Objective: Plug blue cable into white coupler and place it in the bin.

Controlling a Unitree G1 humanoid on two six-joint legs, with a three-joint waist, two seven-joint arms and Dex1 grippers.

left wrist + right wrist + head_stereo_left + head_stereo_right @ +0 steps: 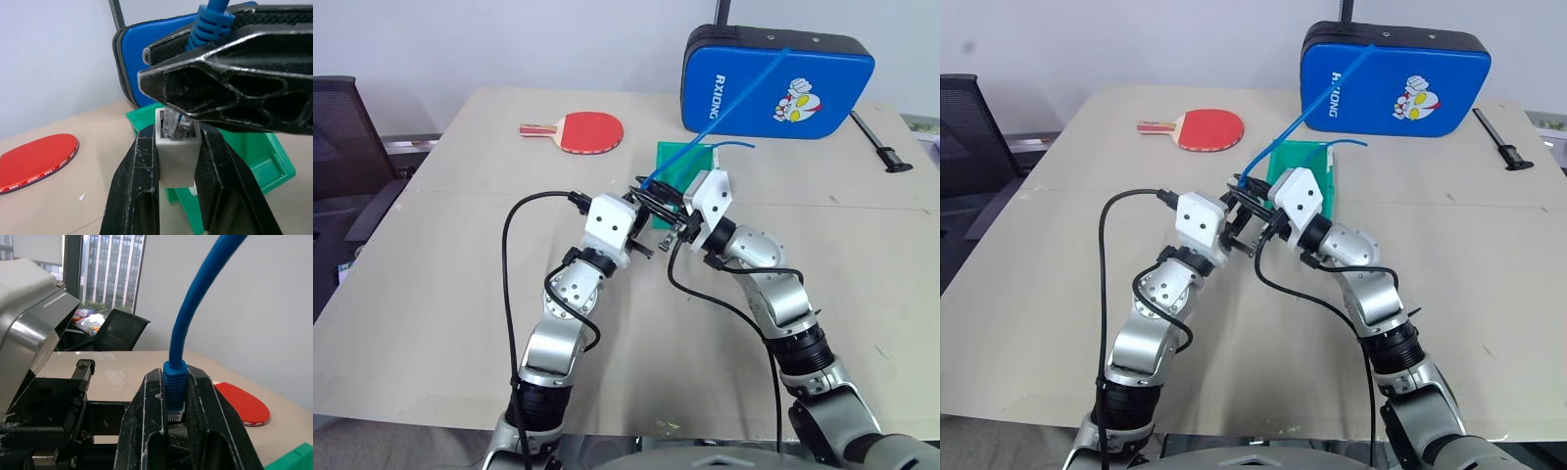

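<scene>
Above the table's middle, just in front of the teal-green bin (682,162), my two grippers meet. My left gripper (176,133) is shut on the white coupler (175,159), socket end facing outward. My right gripper (175,375) is shut on the blue cable (187,316) at the boot behind its clear plug (177,125). The plug's tip sits in the coupler's socket mouth; how deep it goes is hidden. From there the blue cable (717,110) rises away across the blue case.
A blue padded case (803,93) stands at the back right, behind the bin. A red paddle (591,130) lies at the back left. A black tool (881,142) rests at the far right, and a dark office chair (342,137) stands off the table's left edge.
</scene>
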